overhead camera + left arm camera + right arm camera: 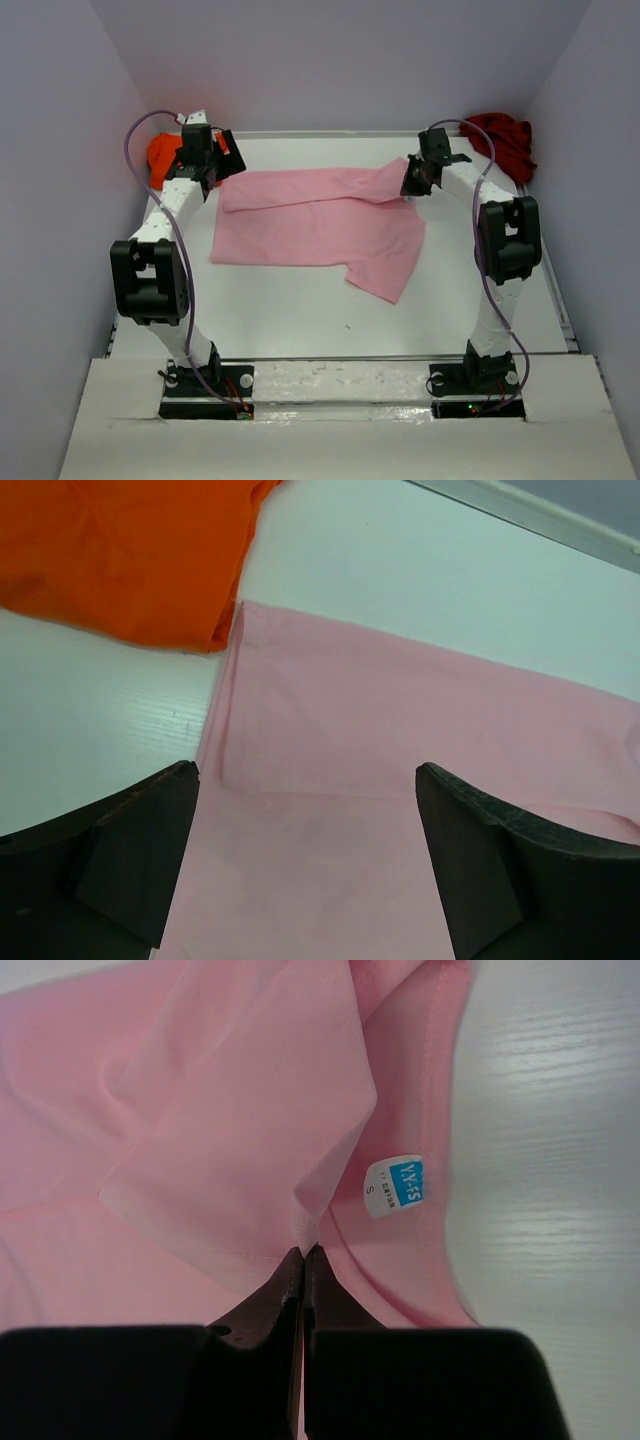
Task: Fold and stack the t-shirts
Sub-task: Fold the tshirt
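Note:
The light pink t-shirt point(320, 228) lies spread in the middle of the table, its far part folded over. My right gripper point(412, 185) is shut on a fold of the pink shirt point(250, 1130) near the collar, by a white and blue size label point(396, 1185). My left gripper point(212, 172) is open just above the pink shirt's far left corner point(400, 740), with the cloth between its fingers point(140, 845). The bright orange t-shirt point(163, 154) lies bunched at the far left, also in the left wrist view point(120, 550). The dark red t-shirt point(503, 142) lies crumpled at the far right.
White table point(300, 315) with walls close on the left, right and back. A raised rim point(565, 310) runs along the right edge. Purple cables point(135, 150) loop off both arms.

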